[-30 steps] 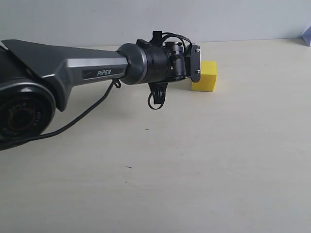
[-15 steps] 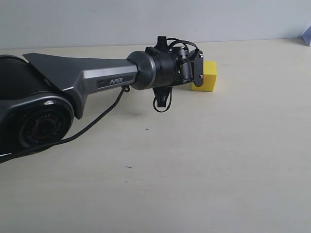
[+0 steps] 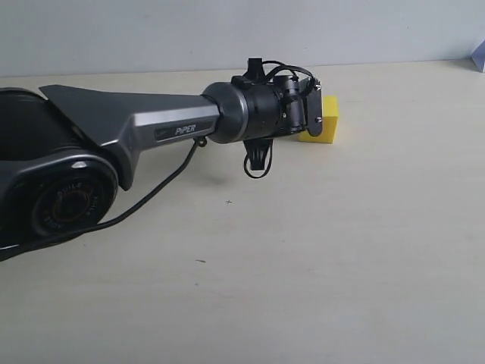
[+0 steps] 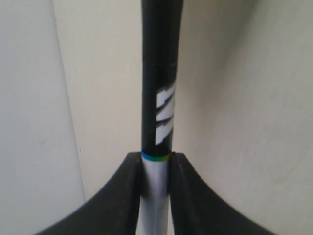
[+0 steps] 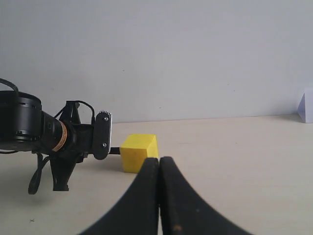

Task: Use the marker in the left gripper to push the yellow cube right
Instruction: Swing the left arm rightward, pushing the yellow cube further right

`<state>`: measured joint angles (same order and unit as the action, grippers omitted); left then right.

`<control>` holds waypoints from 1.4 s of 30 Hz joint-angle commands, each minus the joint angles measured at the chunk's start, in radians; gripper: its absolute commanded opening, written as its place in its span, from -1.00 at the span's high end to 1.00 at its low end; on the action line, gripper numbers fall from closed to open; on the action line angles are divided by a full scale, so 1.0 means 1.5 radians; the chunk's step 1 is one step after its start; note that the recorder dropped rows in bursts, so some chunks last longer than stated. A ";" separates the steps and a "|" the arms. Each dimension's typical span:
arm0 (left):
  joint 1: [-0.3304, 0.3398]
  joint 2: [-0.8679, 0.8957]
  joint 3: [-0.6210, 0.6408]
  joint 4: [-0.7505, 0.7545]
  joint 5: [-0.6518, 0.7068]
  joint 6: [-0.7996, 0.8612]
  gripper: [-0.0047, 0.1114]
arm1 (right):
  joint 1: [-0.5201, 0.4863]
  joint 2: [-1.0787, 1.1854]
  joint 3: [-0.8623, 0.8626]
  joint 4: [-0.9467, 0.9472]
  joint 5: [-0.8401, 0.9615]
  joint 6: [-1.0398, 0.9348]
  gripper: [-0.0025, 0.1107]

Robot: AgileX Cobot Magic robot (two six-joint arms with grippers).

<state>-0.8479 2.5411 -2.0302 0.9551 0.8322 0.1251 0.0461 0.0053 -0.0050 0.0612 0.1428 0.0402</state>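
The yellow cube (image 3: 326, 121) sits on the pale table, partly hidden behind the head of the left arm. My left gripper (image 3: 309, 106) reaches in from the left and ends right at the cube's left side. In the left wrist view, the left gripper (image 4: 156, 159) is shut on the white barrel of the marker (image 4: 159, 98), whose black capped end points away; the cube is out of that view. The right wrist view shows the marker's black end (image 5: 114, 150) reaching the yellow cube's (image 5: 138, 152) left face. My right gripper (image 5: 159, 164) is shut and empty, nearer the camera than the cube.
A pale lilac object (image 3: 480, 54) lies at the table's far right edge, also seen as the lilac object (image 5: 305, 105) by the grey back wall. A black cable loop (image 3: 258, 161) hangs under the left wrist.
The left arm has slid right towards the cube and now covers more of its left side. The cube's right edge has not visibly shifted.
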 commanded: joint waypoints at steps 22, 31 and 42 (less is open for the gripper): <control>-0.066 0.040 -0.174 -0.127 0.190 -0.059 0.92 | 0.001 -0.004 0.003 0.000 -0.006 -0.001 0.96; -0.062 0.051 -0.174 -0.163 0.192 -0.061 0.92 | 0.001 -0.004 0.003 0.000 -0.006 -0.001 0.96; -0.039 0.083 -0.228 -0.177 0.216 -0.097 0.92 | 0.001 -0.004 0.003 0.000 -0.006 -0.001 0.96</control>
<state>-0.9103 2.6433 -2.3352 0.6932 1.1256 -0.0102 0.0461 0.0053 -0.0050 0.0612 0.1428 0.0402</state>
